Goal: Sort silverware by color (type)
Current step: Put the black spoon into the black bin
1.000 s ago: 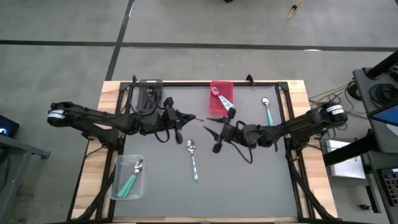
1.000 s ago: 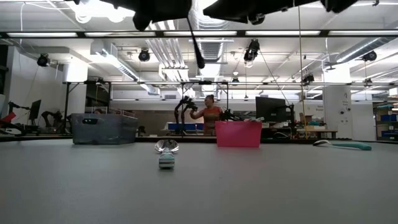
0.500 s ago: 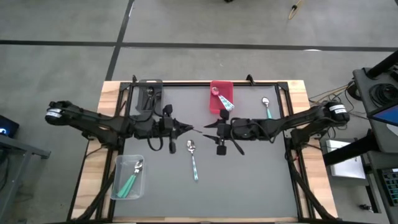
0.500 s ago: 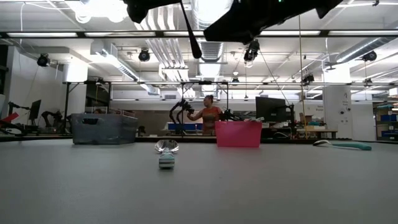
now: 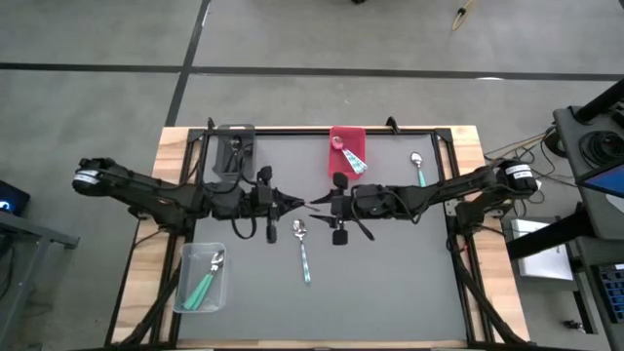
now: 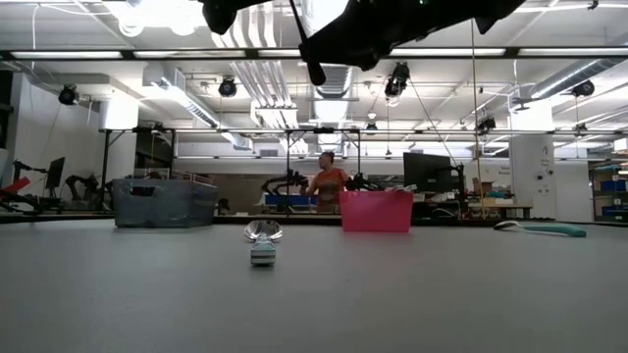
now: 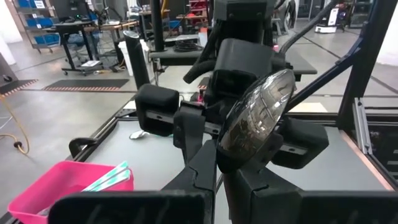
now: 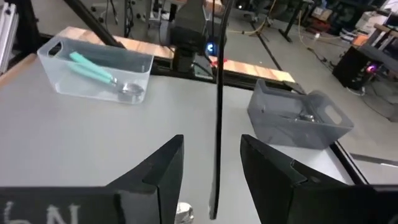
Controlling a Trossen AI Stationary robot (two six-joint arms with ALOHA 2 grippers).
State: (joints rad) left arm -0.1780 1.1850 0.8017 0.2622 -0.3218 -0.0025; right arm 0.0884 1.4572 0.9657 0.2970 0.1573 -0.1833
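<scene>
On the left, a clear bin (image 5: 202, 278) holds teal-handled spoons (image 5: 207, 281). The left gripper (image 5: 295, 204) hovers mid-worktop (image 5: 390, 273), its fingers (image 7: 205, 171) clamped tight on a dark spoon (image 7: 258, 118). Below lies a light-blue-handled spoon (image 5: 303, 250). Facing it, the right gripper (image 5: 324, 206) has its fingers (image 8: 158, 168) partly open around the dark spoon's handle, not gripping. Another teal spoon (image 5: 419, 171) lies far right.
</scene>
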